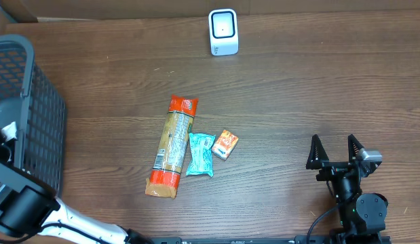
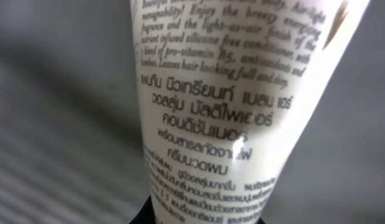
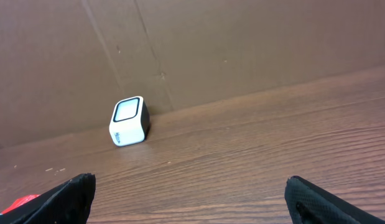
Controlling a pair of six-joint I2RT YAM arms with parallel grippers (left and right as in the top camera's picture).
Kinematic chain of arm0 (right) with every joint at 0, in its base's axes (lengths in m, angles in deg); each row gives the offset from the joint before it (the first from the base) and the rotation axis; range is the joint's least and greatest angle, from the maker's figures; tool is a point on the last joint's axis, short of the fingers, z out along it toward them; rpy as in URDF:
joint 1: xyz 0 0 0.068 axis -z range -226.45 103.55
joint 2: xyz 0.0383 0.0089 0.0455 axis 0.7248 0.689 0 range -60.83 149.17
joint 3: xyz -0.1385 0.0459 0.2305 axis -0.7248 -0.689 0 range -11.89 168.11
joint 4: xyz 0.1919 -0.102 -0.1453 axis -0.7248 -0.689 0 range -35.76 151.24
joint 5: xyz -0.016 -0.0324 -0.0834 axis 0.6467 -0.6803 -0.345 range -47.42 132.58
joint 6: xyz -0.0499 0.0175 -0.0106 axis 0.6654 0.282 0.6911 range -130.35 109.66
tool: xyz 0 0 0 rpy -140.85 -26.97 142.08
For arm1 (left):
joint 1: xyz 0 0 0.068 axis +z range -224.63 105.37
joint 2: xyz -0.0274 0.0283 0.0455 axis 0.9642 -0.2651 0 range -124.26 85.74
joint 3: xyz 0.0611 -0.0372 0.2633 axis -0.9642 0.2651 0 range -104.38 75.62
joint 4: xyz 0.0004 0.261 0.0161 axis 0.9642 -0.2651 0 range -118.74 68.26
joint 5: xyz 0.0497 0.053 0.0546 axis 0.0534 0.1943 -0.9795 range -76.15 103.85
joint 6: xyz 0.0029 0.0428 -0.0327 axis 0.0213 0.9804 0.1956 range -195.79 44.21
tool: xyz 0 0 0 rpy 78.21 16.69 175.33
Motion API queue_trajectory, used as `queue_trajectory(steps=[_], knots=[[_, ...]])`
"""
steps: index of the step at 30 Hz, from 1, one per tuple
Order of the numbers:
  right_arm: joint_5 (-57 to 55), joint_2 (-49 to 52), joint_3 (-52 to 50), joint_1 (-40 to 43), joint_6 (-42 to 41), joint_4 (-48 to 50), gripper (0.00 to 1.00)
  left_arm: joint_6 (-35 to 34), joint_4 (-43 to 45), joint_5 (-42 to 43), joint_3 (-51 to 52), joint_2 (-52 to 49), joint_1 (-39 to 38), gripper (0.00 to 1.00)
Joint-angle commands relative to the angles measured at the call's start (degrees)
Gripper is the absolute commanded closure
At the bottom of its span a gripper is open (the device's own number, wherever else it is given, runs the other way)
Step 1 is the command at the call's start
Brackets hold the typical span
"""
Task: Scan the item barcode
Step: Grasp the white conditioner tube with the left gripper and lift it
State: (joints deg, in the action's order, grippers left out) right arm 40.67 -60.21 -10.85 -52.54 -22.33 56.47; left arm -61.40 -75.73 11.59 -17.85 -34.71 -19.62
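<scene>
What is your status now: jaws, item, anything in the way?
Left gripper shut on white tube, at basket. Right gripper: jaws open, empty. Scanner at far edge; three packets lie mid-table.

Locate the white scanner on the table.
Overhead, the scanner stands midway along the far edge of the table, by the cardboard wall, well beyond the long packet.
</scene>
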Motion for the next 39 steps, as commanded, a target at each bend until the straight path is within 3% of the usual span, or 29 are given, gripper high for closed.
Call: queue_trajectory(steps=[1, 10, 18, 25, 30, 34, 39], knots=[[-0.39, -0.46, -0.57, -0.28, 0.04, 0.15, 0.00, -4.39, -3.45, 4.72, -8.35, 0.61, -3.48, 0.96], [-0.39, -0.46, -0.57, -0.28, 0.04, 0.15, 0.00, -9.97, -9.07, 5.11, -26.10, 8.94, -11.21, 0.96], [-0.39, -0.46, -0.57, -0.28, 0.04, 0.15, 0.00, -13.38, -8.79, 5.05, -33.11, 19.34, -17.27, 0.96], [-0.39, -0.46, -0.57, -0.28, 0.04, 0.15, 0.00, -16.35, -10.58, 7.26, -33.14, 27.34, -22.34, 0.96], [-0.39, -0.46, -0.57, -0.28, 0.04, 0.15, 0.00, -16.31, -21.51, 15.85, -32.09, 28.20, -29.66, 0.94], [-0.39, -0.46, -0.57, -0.28, 0.04, 0.15, 0.00, -15.61, -26.82, 15.69, -25.35, 27.85, -37.24, 0.96], [-0.39, -0.46, -0.57, -0.28, 0.04, 0.15, 0.00, -15.69, -23.08, 14.21, -11.28, 27.87, -45.27, 0.96]])
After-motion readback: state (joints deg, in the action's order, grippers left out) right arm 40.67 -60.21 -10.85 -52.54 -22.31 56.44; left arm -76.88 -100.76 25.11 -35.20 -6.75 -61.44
